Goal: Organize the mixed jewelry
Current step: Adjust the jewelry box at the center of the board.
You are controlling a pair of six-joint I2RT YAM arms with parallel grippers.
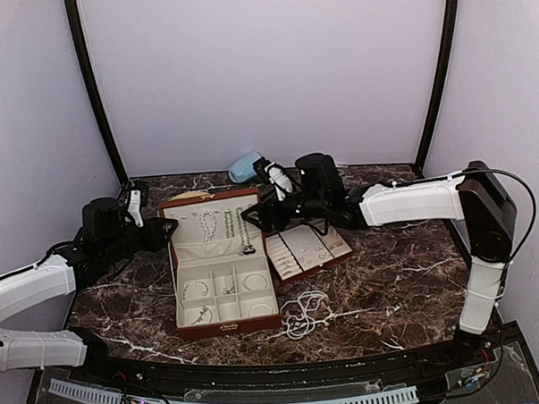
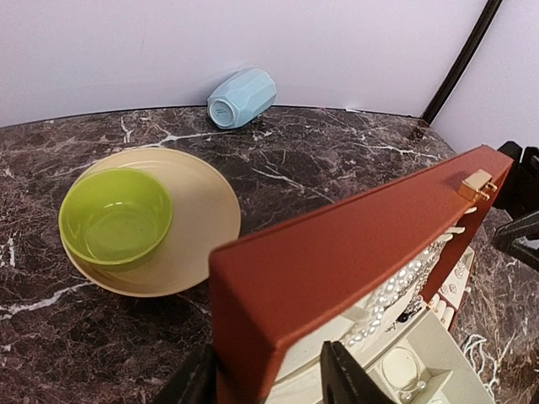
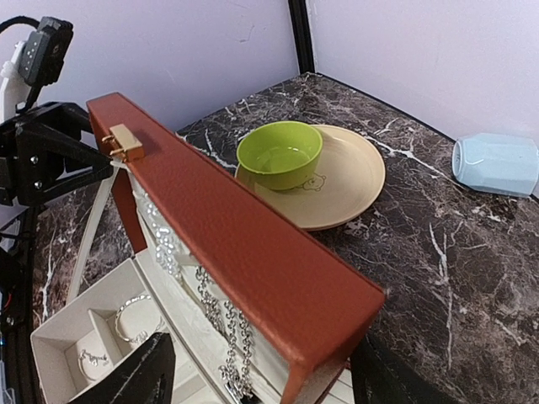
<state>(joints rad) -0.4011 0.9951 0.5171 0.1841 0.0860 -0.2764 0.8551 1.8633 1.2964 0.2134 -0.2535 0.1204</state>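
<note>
Top external shows me bangles (image 1: 202, 288) sorted in the case (image 1: 226, 326), strands (image 1: 227, 226) hung in its lid (image 1: 207, 201). One bead strand (image 1: 301, 315) lies loose near the bench's (image 1: 389, 286) front edge. Right pincer (image 3: 261, 379) gapes astride the lid, and the left pincer's (image 2: 269, 379) grip I cannot tell.

Silvery bead strands (image 1: 228, 225) hang inside the open lid (image 1: 185, 225) of the case (image 1: 228, 326); thin bangles (image 1: 198, 289) lie in its compartments (image 1: 222, 298). One more strand (image 1: 301, 315) (a tangled heap) lies on the table (image 1: 389, 286), just beside it.

Open reddish-brown case (image 1: 228, 326) on marble table (image 1: 398, 277), bead strand (image 1: 301, 313) just beside
</note>
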